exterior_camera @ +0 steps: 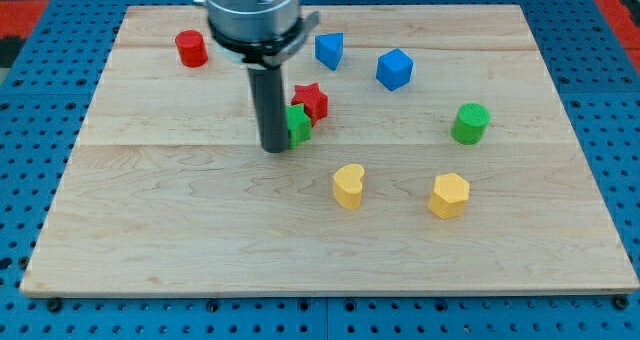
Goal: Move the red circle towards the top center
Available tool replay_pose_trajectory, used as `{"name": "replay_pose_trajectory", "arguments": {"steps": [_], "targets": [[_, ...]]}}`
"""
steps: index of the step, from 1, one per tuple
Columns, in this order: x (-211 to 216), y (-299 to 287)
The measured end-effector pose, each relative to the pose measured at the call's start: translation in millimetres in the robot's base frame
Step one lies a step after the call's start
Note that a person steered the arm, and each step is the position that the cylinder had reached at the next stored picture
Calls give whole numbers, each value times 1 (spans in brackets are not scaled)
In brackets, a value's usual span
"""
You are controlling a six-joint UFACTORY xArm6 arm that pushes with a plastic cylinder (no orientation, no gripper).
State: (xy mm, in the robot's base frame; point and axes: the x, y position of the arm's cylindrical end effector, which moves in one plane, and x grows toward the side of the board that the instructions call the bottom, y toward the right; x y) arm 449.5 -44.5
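My tip point(275, 148) rests on the pale wooden board point(200, 240) near its middle, touching the left side of a small green block point(299, 124) whose shape I cannot tell. A red star block point(311, 101) touches that one at its 1 o'clock. From my tip, two blue angular blocks point(329, 50) point(394, 69) lie at 2 o'clock, a green cylinder point(469, 123) at 3, a yellow heart point(348, 186) and yellow hexagon point(449, 195) at 4. The rod carries no fingers. The red circle block point(191, 48), a short upright cylinder, stands apart at 11 o'clock, near the board's top-left.
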Motion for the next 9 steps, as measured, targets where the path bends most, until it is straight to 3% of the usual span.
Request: {"name": "replay_pose_trajectory", "arguments": {"steps": [2, 3, 4, 5, 6, 7, 9], "targets": [[1, -67], [-27, -42], [-32, 35], [-10, 102], [-14, 115], [-57, 115], [-12, 151]]}}
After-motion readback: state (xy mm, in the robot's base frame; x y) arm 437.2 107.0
